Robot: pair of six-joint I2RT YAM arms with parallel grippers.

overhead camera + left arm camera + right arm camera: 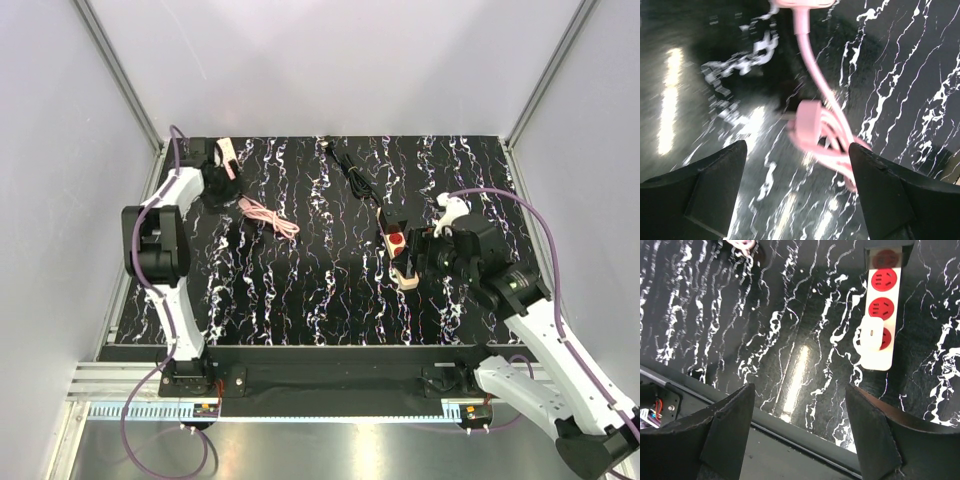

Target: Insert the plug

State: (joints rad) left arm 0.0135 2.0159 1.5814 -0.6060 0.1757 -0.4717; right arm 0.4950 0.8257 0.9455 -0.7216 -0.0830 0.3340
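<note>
A pink plug [807, 117] lies on the black marbled table with its pink cable [832, 145] coiled beside it; from above, the cable [268, 217] sits left of centre. My left gripper [797, 150] hovers open just short of the plug, at the back left corner [222, 172]. The pink cable is between its fingers. The white power strip [880, 320] with red sockets lies right of centre [398, 250]. My right gripper [799, 390] is open and empty, beside the strip's near end [422, 255].
The strip's black cord [352, 172] runs toward the back of the table. The table's near edge rail [790, 440] runs well in front of the right gripper. White enclosure walls stand close on the left, right and back.
</note>
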